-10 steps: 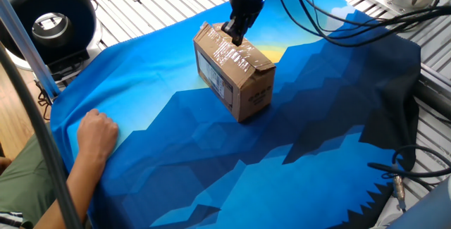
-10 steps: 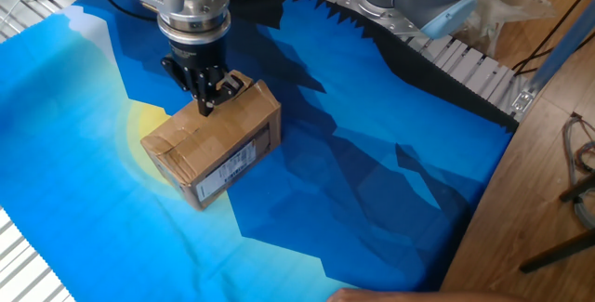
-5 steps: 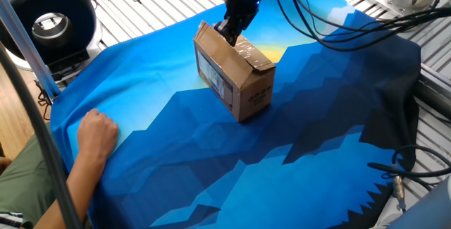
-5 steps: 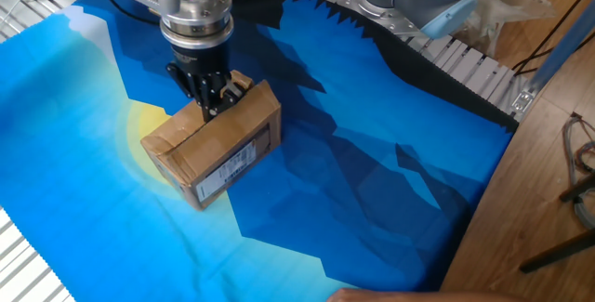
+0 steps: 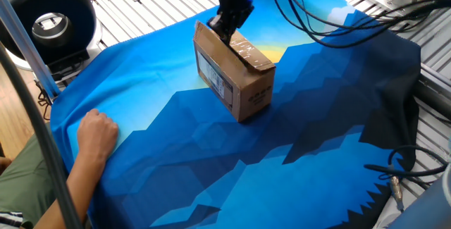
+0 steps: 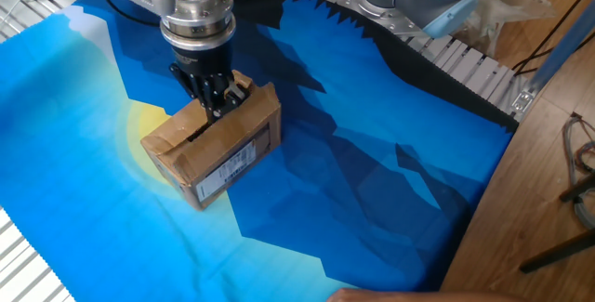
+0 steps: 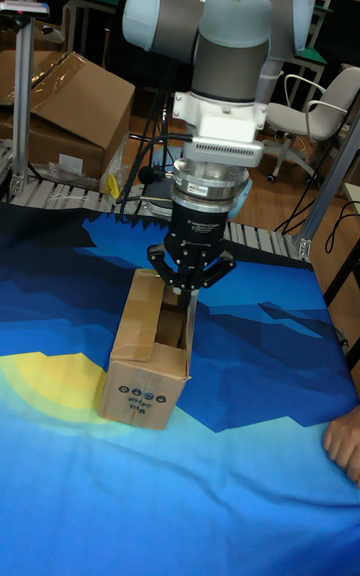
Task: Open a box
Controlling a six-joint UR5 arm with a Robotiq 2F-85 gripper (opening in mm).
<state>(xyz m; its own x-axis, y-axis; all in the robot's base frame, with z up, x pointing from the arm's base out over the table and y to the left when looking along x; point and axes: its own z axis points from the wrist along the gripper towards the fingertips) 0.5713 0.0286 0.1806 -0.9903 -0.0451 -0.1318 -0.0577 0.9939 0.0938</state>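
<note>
The box [image 5: 236, 77] is a small brown carton with a white printed label on its side, standing on the blue cloth [image 5: 282, 137]. The other fixed view shows the box [image 6: 218, 149] with a dark slit running along its top seam. In the tall fixed view the box [image 7: 150, 356] has a dark gap between its top flaps. My gripper [image 5: 224, 33] points straight down at the far end of the top, its tips dipping into that seam. Its fingers [image 6: 212, 99] stand close together with nothing seen held between them. The same gripper [image 7: 187, 294] hides that end of the opening.
A person's hand [image 5: 96, 133] rests on the cloth at the near left, also visible as a hand [image 7: 345, 446] in the tall view. A black round device [image 5: 46, 17] and cables [image 5: 338, 25] lie beyond the cloth. A large cardboard carton [image 7: 70, 111] sits behind the table.
My gripper has slid along the box's top seam toward its far end. The gap between the top flaps has widened and a flap edge stands higher.
</note>
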